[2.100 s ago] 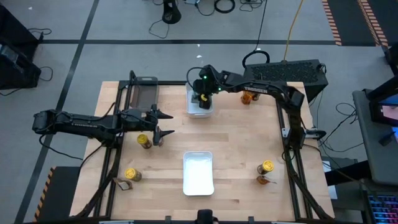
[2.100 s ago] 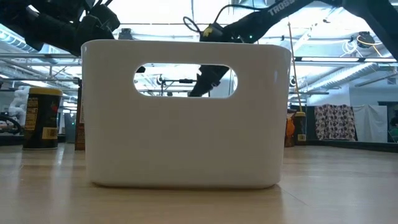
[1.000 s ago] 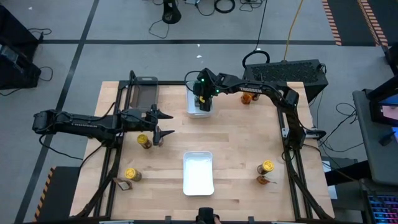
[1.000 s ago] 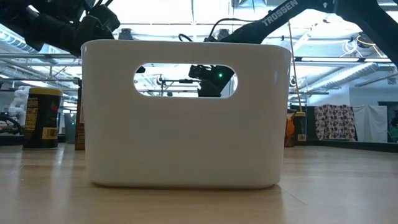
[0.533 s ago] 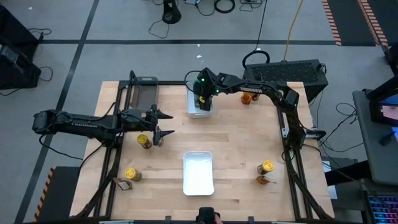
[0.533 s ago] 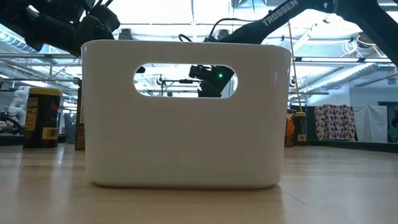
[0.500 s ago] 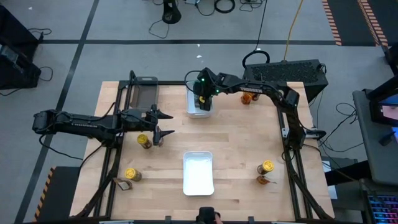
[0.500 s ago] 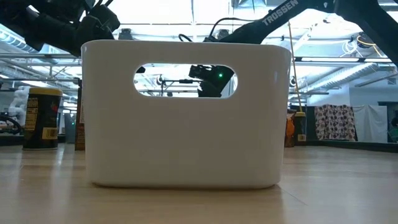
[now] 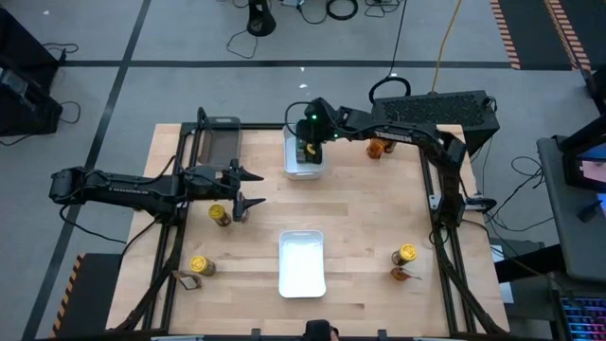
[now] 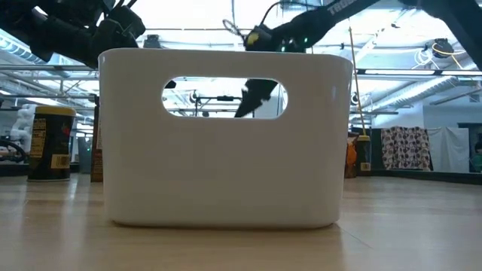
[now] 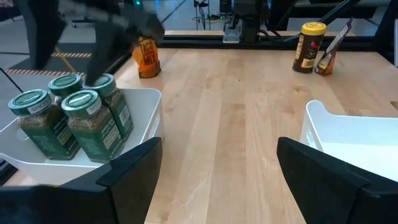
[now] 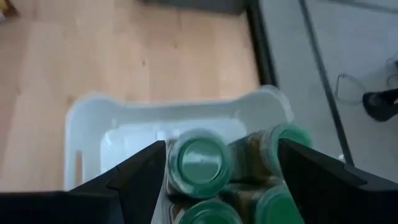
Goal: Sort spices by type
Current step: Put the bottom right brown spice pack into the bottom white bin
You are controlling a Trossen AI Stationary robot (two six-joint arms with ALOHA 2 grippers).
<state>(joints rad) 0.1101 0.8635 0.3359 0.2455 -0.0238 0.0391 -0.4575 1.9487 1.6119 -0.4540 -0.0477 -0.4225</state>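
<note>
Several green-lidded jars [image 12: 200, 158] stand upright in the far white bin [image 9: 292, 161]; they also show in the left wrist view [image 11: 81, 115]. My right gripper [image 12: 221, 148] hangs open above this bin [image 9: 308, 150], its fingers on either side of one green lid without touching it. My left gripper [image 9: 258, 188] is open and empty at the table's left, beside a yellow-lidded jar [image 9: 220, 215]. Another yellow-lidded jar [image 9: 198, 265] and a brown packet [image 9: 187, 281] stand near the front left. A third such jar [image 9: 405, 254] and a packet [image 9: 402, 275] stand at the front right.
A second white bin [image 9: 302, 263] stands at the front middle and fills the low view [image 10: 226, 150]. An orange item [image 9: 379, 148] stands at the far right of the table. A dark grey tray [image 9: 220, 142] lies at the far left. Bare wood lies between the two bins.
My right gripper is still above the far white bin, where it hung at about the same height a second ago. The jars stay in the bin. My left arm has kept still.
</note>
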